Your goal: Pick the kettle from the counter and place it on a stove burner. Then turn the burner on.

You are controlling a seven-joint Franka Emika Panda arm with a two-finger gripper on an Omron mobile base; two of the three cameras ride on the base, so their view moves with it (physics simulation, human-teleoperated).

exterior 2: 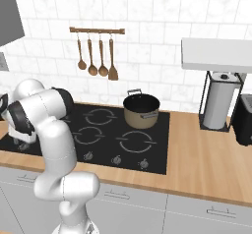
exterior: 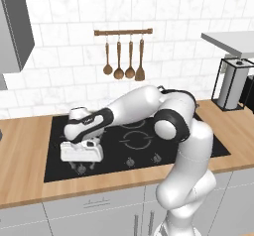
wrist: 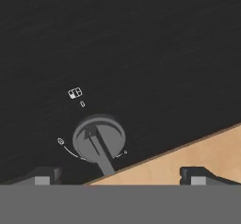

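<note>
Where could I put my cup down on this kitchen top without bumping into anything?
The wooden counter is bare between the black cooktop and the paper towel stand. Another bare stretch lies left of the cooktop. It is crowded at the cooktop's front left corner, where the open gripper hovers over a knob, and around the tan pot.

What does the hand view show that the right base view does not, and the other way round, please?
From the hand view: a close look at one stove knob, its pointer, and the little burner icon above it, framed by the open gripper.
From the right base view: the tan pot on the cooktop, the grey burner rings, the hanging wooden utensils and the paper towel roll.
Shared: the black cooktop and the wooden counter.
</note>
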